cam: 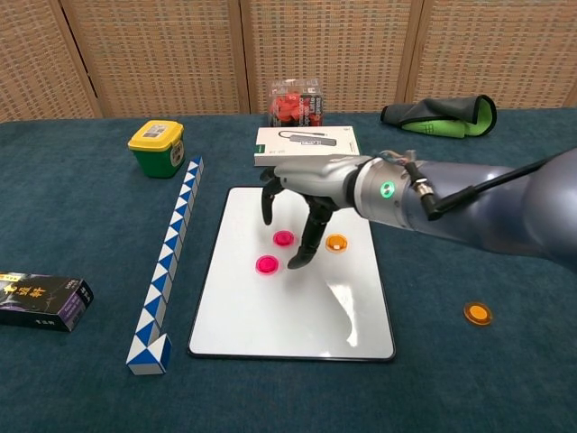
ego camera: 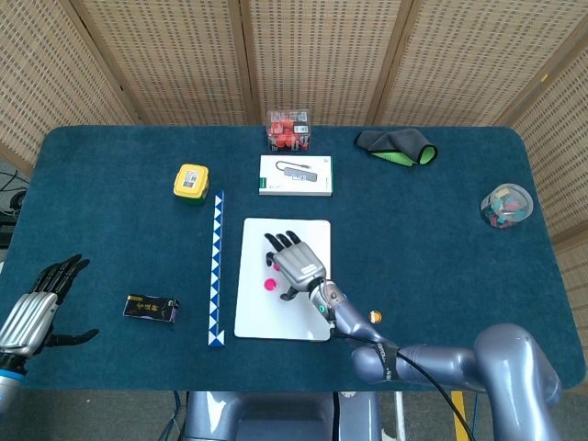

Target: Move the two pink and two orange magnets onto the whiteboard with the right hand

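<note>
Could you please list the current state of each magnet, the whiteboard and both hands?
Pink magnets: lying on the whiteboard.
Orange magnet: on the whiteboard.
Second orange magnet: on the table, off the board.
Whiteboard: flat on the table.
Right hand: above the board, holding nothing.
Left hand: open, idle.
</note>
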Robot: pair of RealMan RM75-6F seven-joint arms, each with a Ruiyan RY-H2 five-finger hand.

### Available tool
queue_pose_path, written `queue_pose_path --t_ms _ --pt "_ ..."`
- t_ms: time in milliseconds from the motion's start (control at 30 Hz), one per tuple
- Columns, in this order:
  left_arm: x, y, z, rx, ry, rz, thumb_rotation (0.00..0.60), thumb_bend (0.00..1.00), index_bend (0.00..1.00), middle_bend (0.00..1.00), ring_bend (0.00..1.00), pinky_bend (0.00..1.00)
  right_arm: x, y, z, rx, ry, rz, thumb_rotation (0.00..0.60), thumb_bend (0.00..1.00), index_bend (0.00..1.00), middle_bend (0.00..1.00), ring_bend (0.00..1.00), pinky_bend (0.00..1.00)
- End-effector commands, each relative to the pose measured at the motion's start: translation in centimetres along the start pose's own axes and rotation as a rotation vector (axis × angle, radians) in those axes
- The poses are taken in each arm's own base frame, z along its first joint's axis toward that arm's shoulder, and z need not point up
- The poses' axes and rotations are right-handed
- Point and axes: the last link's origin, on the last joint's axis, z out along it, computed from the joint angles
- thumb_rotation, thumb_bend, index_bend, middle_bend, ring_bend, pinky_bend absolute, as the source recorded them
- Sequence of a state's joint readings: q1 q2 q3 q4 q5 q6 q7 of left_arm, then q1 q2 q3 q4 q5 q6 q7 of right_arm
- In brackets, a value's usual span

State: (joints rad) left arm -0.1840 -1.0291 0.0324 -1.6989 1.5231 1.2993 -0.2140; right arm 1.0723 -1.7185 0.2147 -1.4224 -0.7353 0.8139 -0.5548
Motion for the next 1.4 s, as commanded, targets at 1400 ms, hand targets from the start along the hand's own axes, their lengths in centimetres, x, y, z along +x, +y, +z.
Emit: queue_pose_path --t_ms 1400 --pt "0.1 0.1 -0.4 -0.014 0.031 0.000 0.600 0.00 0.00 0.00 0.00 0.00 -7.4 13.5 -15.9 -0.126 0.013 0.030 0.600 0.26 0.41 0.00 0.00 0.00"
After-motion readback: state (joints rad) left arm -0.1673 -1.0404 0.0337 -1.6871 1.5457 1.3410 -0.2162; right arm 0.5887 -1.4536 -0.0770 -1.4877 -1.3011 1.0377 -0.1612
